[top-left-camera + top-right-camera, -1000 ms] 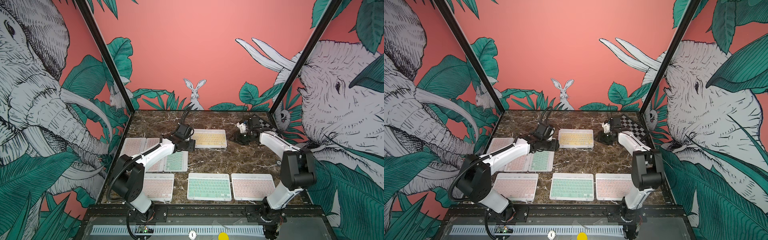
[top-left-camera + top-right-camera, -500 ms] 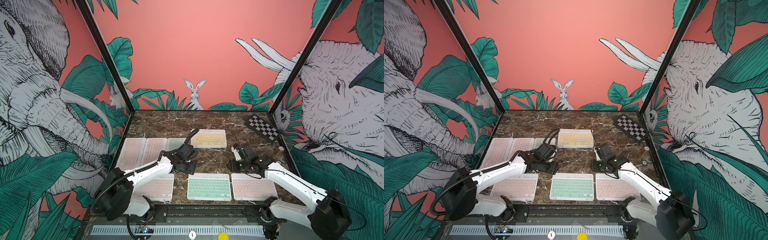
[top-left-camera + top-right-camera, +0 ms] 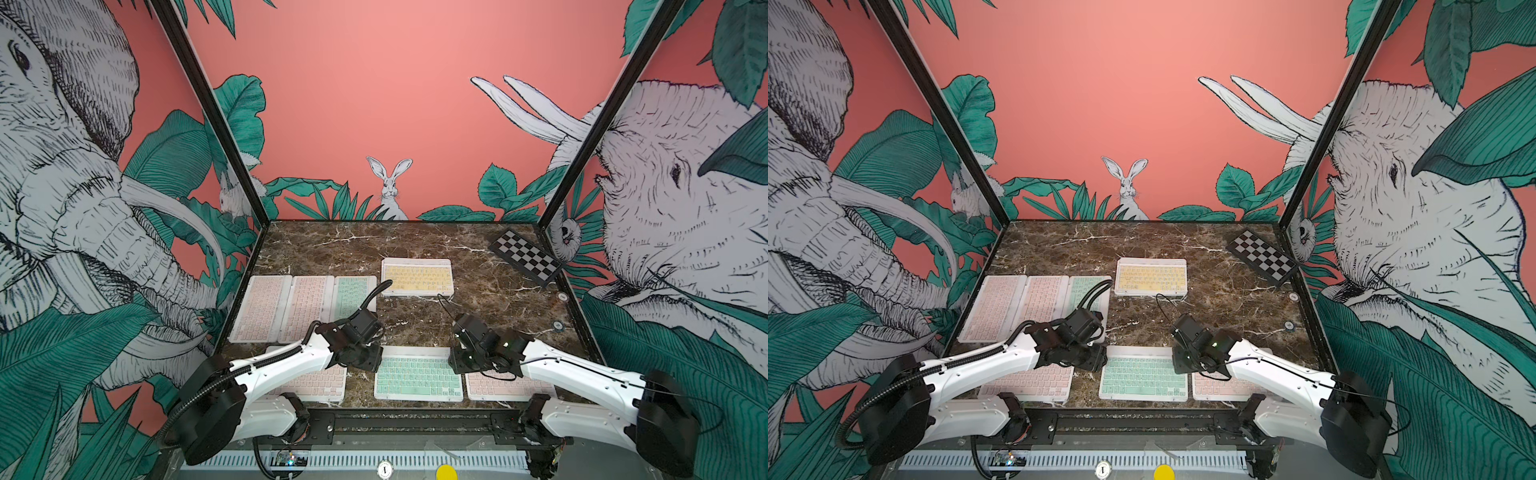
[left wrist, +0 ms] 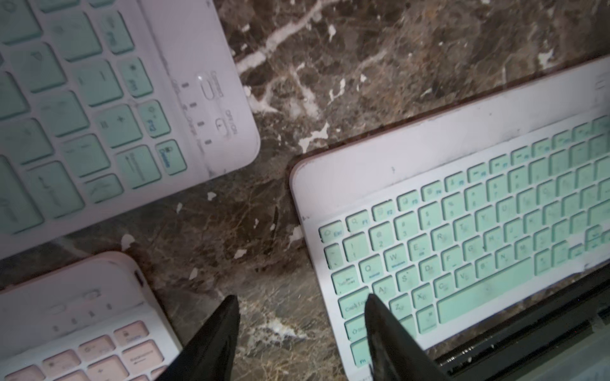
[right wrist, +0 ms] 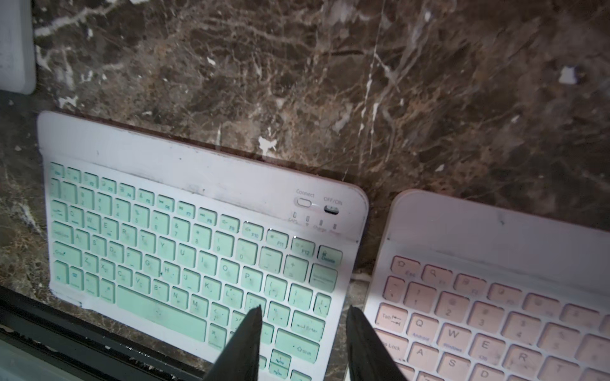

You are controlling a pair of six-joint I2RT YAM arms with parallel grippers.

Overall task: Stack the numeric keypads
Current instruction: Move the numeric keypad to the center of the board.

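With left fingers (image 4: 214, 339) and right fingers (image 5: 244, 346) spread astride both ends of the mint keypad (image 3: 417, 380), lower centre of the frame, a pinch may slip off its thin edges.

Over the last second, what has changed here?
The left gripper drew back from beside the yellow keypad to the near row and hovers open over the left edge of the near mint green keypad. The right gripper came back from the checkered board to that keypad's right edge, open too. Nothing taken or released. Keypads and board lie as before.
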